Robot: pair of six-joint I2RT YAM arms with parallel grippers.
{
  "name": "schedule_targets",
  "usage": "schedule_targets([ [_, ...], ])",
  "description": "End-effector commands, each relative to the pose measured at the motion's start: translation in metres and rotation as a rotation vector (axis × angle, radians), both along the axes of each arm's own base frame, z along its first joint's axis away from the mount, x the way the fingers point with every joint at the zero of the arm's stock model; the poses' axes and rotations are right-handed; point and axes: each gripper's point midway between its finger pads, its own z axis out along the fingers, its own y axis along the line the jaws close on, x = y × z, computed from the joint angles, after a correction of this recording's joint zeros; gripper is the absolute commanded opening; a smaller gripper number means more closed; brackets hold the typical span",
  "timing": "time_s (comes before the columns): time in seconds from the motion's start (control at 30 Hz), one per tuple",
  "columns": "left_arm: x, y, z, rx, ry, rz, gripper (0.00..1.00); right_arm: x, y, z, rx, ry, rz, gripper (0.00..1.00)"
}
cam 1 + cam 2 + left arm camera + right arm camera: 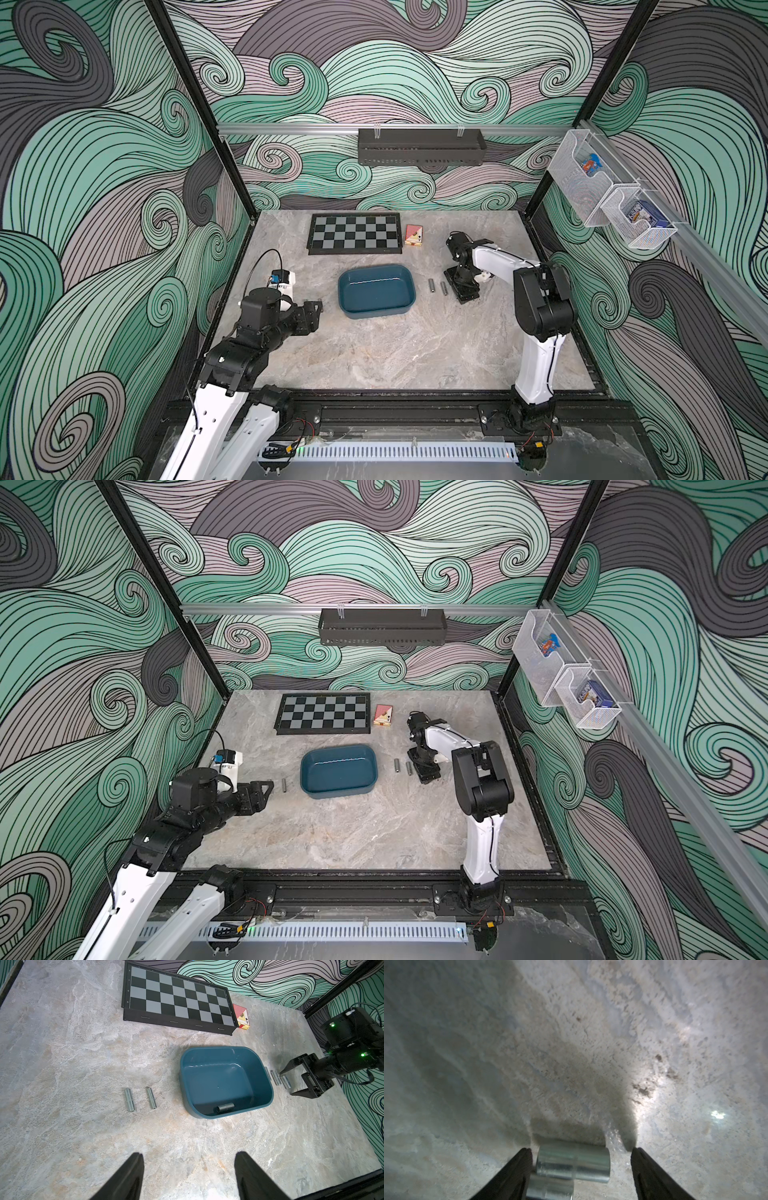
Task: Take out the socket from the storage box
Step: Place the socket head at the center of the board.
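Observation:
The teal storage box [374, 291] [337, 771] stands mid-table. In the left wrist view one dark socket [225, 1108] lies inside the storage box [216, 1080], against its near wall. My right gripper [455, 289] [291, 1082] points down at the table just right of the box. It is open, and a silver socket [573, 1160] lies on the table between its fingers with a gap on one side. A second socket [550, 1187] lies beside that one. My left gripper [311, 311] [189, 1154] hovers left of the box, open and empty.
Two more sockets [129, 1100] [151, 1098] lie on the table left of the box. A chessboard [355, 233] and a card box [413, 235] sit at the back. A black perforated tray [420, 147] and white mesh baskets [611, 195] hang on the walls.

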Motion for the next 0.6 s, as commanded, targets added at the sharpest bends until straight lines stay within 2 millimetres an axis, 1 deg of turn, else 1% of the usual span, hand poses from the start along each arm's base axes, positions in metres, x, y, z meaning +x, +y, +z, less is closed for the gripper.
schedule_targets([
  [0.0,0.0,-0.002,0.002,0.006,-0.017,-0.02,0.73,0.009,0.002,0.023,0.02,-0.05,0.026,0.79],
  [0.1,0.001,-0.001,0.002,0.011,-0.015,-0.009,0.77,0.013,0.002,0.034,0.024,-0.082,0.042,0.79],
  [0.2,0.001,0.009,-0.002,0.025,-0.004,0.057,0.98,0.017,0.0,0.052,0.008,-0.132,0.086,0.79],
  [0.27,0.001,0.015,-0.004,0.025,0.012,0.103,0.99,0.022,-0.003,0.07,-0.015,-0.179,0.146,0.79],
  [0.33,0.001,0.013,-0.004,0.013,0.039,0.107,0.99,0.025,-0.009,0.09,-0.057,-0.229,0.24,0.79],
  [0.37,0.002,0.009,-0.003,0.004,0.049,0.086,0.99,0.025,-0.01,0.097,-0.067,-0.245,0.288,0.79],
  [0.4,0.002,0.0,-0.002,-0.013,0.068,0.037,0.99,0.024,-0.009,0.106,-0.075,-0.264,0.349,0.79],
  [0.47,0.003,-0.024,0.001,-0.061,0.105,-0.09,0.95,0.022,-0.007,0.12,-0.089,-0.295,0.493,0.79],
  [0.5,0.004,-0.039,0.004,-0.088,0.118,-0.173,0.91,0.02,-0.006,0.127,-0.098,-0.311,0.553,0.79],
  [0.53,0.006,-0.052,0.008,-0.121,0.136,-0.236,0.85,0.015,-0.006,0.132,-0.107,-0.326,0.614,0.79],
  [0.57,0.009,-0.06,0.011,-0.139,0.149,-0.27,0.82,0.013,-0.004,0.138,-0.109,-0.353,0.674,0.78],
])
